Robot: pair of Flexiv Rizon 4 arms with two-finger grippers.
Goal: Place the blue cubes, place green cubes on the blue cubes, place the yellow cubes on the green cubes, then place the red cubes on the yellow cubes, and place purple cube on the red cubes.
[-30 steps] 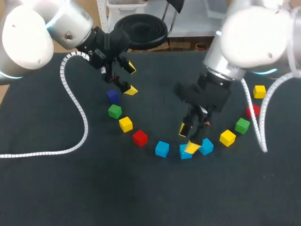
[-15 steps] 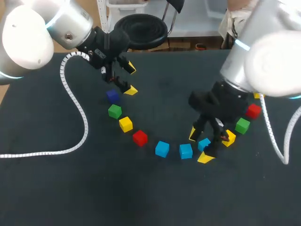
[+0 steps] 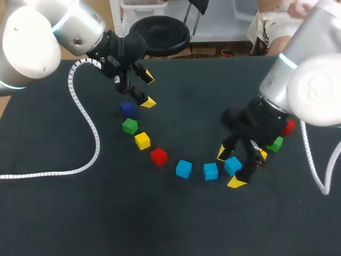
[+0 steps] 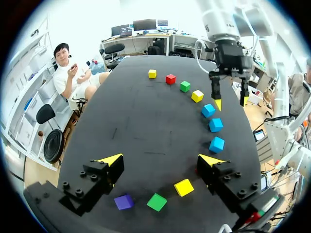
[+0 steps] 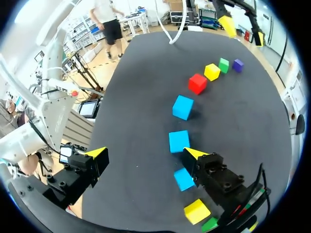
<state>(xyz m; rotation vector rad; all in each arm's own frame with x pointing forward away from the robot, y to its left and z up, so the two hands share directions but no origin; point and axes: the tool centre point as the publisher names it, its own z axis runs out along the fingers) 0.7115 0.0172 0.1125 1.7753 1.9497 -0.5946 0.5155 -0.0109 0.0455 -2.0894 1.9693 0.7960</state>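
Observation:
Cubes lie in an arc on the black table (image 3: pixel 176 224): purple (image 3: pixel 127 109), green (image 3: pixel 129 126), yellow (image 3: pixel 142 141), red (image 3: pixel 158 156), then three blue ones (image 3: pixel 183 168) (image 3: pixel 210 171) (image 3: pixel 232 165), and past my right arm a green (image 3: pixel 276 144) and a red (image 3: pixel 289 126). My right gripper (image 3: pixel 229 168) hangs open over the rightmost blue cube (image 5: pixel 183 178), which sits by one finger (image 5: pixel 194 155) without being gripped. My left gripper (image 3: pixel 148 89) stands open above the purple cube (image 4: pixel 124 201), holding nothing.
A white coiled cable (image 3: pixel 85 122) trails from my left arm across the table's left side. In the left wrist view a yellow cube (image 4: pixel 152 73) ends the arc at its far end. The table's front half is bare cloth.
My right arm has moved to the right, from over the middle blue cube to over the rightmost one, still open. The left arm and all cubes have stayed put.

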